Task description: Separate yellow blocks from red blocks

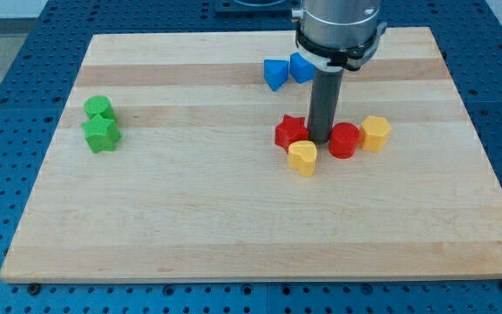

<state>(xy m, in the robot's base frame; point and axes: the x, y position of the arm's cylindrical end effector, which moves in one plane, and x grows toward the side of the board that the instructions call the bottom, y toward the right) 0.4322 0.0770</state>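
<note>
A red star block (290, 133) and a red round block (344, 140) sit right of the board's middle. My tip (319, 142) stands between them, close to both. A yellow heart-shaped block (302, 158) lies just below the red star, touching it, at the tip's lower left. A yellow hexagon block (376, 133) touches the red round block on its right side.
Two blue blocks (275, 73) (301, 67) lie at the view's top behind the rod. Two green blocks (98, 108) (101, 134) sit together at the view's left. The wooden board (234, 227) has blue pegboard around it.
</note>
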